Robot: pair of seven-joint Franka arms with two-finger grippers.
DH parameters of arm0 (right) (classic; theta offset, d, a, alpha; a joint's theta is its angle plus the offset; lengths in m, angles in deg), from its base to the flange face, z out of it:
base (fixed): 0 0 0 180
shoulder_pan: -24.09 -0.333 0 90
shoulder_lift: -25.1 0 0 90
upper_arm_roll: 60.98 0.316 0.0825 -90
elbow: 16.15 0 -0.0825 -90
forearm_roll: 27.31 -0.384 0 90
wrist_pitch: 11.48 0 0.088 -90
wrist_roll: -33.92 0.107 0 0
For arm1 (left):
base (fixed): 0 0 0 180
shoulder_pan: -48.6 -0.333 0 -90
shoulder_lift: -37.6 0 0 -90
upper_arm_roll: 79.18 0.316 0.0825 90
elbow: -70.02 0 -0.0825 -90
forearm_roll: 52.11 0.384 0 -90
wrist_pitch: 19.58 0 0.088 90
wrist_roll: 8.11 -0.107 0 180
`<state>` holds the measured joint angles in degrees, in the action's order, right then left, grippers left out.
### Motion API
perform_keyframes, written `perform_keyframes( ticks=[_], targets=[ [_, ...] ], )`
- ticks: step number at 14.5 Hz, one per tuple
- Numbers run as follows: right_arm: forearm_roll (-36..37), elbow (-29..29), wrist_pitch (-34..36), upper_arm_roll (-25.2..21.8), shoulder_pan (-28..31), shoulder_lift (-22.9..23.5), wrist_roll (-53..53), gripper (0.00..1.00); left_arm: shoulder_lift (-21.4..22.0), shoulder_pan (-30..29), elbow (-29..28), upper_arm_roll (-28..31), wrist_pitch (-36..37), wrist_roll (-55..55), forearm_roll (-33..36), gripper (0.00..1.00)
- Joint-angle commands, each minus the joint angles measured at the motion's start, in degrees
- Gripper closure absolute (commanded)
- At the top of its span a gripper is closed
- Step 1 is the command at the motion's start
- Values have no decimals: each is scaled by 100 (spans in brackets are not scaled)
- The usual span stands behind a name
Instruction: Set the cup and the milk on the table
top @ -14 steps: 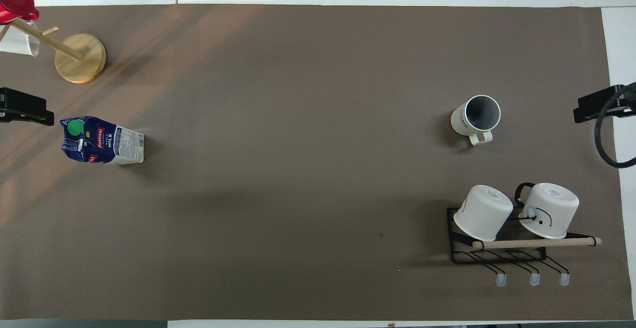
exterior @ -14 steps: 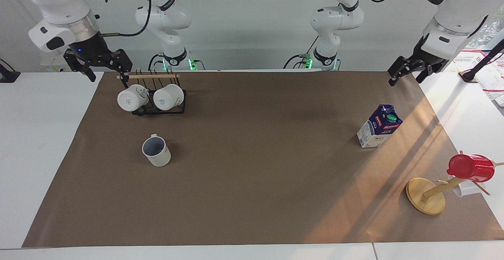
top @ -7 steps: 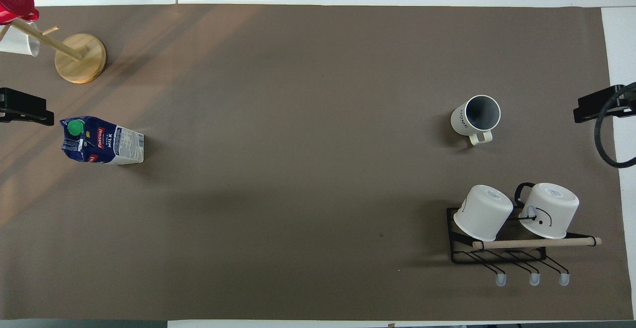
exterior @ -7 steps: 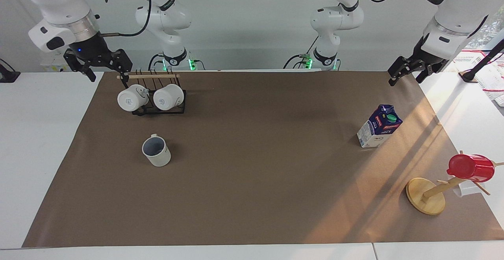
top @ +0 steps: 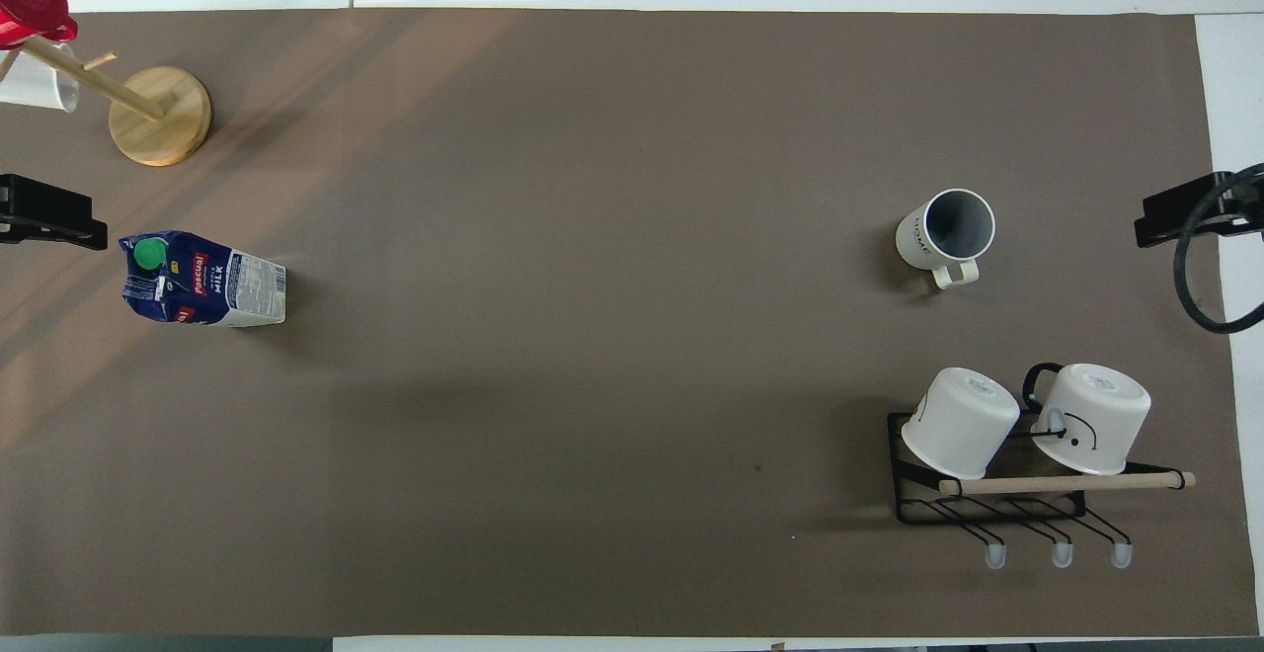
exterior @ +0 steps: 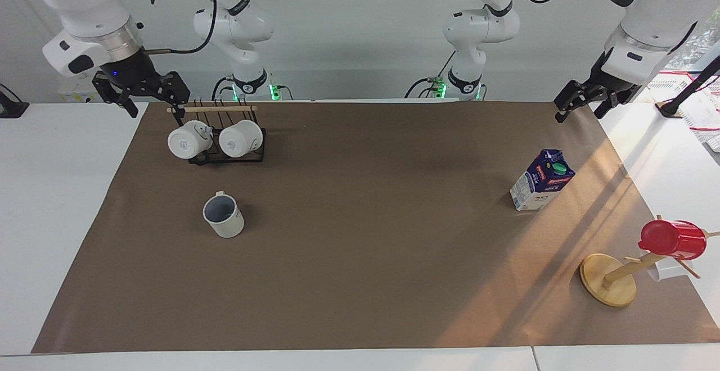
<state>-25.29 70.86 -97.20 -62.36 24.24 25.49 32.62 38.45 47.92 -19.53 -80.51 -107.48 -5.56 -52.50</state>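
Both grippers hang raised and empty at the table's ends: the right gripper (exterior: 151,96) over the paper's edge by the rack (exterior: 225,135), fingers spread apart; the left gripper (exterior: 582,101) over the paper's corner at the left arm's end, fingers likewise apart. Neither touches anything. The cup (exterior: 223,215) stands upright on the paper (exterior: 360,281) toward the right arm's end, farther from the robots than the rack, handle turned toward them. The milk (exterior: 541,180) stands upright toward the left arm's end, nearer to the robots than the wooden stand (exterior: 608,279). With both things resting on the table (exterior: 50,202) and the arms clear, the placing looks done or not yet begun; I cannot tell which. If a grasp is next, each gripper must come down over the thing at its own end, straddling the cup's wall or the carton's sides. Counted: one cup, one milk, two white mugs on the rack, one red cup (exterior: 672,239) on the stand, with something white partly hidden at its side.
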Motion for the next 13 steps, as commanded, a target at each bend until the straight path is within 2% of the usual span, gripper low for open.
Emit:
perform_keyframes(
  ticks=[1,3,5,8,11,13],
  targets=[
    [1,500,-714,32,29,-197,-46,0,152,-46,-168,-8,-25,-62,-102,0],
    [-148,703,-1024,32,55,-127,-107,0,152,-46,-168,-8,-25,-62,-102,0],
    [-473,747,-1488,32,108,241,-343,0,152,-46,-168,-8,-25,-62,-102,0],
    [-500,773,-2349,32,64,874,-615,0,152,-55,-168,-8,-25,-62,-102,0],
    [-500,1386,-3509,32,90,1112,-872,0,144,-46,-168,-8,-25,-62,-102,0],
    [-500,1835,-3976,32,29,1148,-872,0,152,-55,-168,-8,-25,-62,-102,0]
  ],
)
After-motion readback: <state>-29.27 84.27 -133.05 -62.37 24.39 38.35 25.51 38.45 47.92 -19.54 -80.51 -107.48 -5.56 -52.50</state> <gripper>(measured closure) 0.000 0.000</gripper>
